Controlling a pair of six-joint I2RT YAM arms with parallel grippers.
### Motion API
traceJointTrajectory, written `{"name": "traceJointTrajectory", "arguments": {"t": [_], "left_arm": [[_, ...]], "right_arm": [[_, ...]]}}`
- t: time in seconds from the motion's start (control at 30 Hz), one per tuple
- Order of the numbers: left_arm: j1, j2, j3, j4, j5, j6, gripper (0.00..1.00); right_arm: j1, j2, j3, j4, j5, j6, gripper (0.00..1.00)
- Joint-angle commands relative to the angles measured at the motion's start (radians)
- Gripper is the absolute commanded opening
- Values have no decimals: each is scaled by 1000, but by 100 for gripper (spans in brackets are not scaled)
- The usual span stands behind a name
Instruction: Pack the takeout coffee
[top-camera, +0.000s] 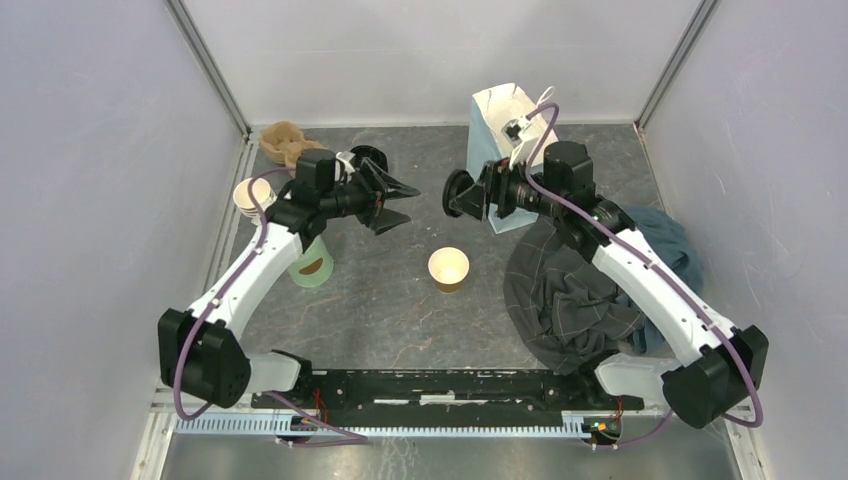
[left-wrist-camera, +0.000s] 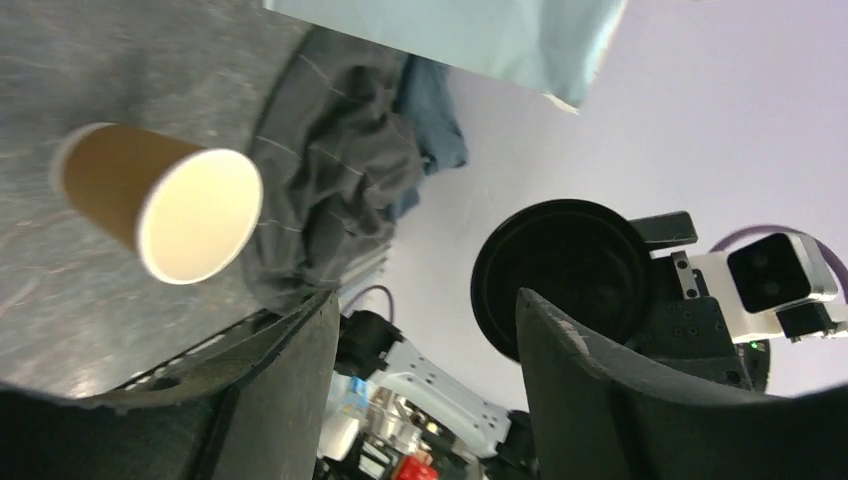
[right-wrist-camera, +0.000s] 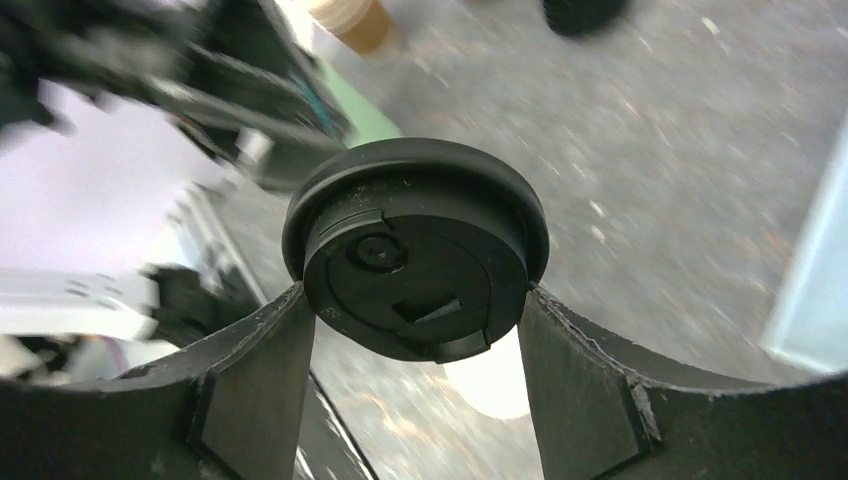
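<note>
My right gripper (right-wrist-camera: 415, 295) clenched on black lid (right-wrist-camera: 415, 230), lid on edge. Left gripper (top-camera: 398, 205) spread, empty. Brown cup (top-camera: 448, 268) below, uncapped. I'd turn lid flat, centre over rim, press evenly.

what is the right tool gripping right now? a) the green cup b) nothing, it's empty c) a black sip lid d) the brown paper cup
c: the right wrist view shows the black sip lid pinched between the fingers of the right tool, while the brown paper cup stands lidless, apart from it.
</note>
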Motion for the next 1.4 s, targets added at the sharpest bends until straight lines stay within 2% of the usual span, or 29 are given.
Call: {"name": "traceJointTrajectory", "arguments": {"t": [0.0, 0.1, 0.23, 0.37, 0.47, 0.63, 0.93, 1.37], "left_arm": [[15, -61, 28, -204, -120, 252, 73], [15, -24, 121, -336, -165, 382, 75], [15, 39, 270, -482, -273, 580, 76], [18, 73, 310, -536, -370, 686, 76], [18, 59, 286, -546, -434, 744, 79], [18, 14, 278, -545, -503, 816, 84], [13, -1, 320, -575, -600, 876, 85], [-125, 31, 396, -623, -751, 958, 89]], "right_arm": [[32, -23, 67, -448, 205, -356, 57], [102, 33, 139, -596, 317, -405, 58], [217, 188, 313, -798, 482, -416, 59], [289, 347, 486, -968, 588, -399, 59], [323, 451, 569, -1038, 599, -373, 59], [355, 545, 586, -1010, 543, -319, 60], [360, 619, 596, -998, 542, -238, 60], [358, 699, 660, -1027, 577, -187, 62]]}}
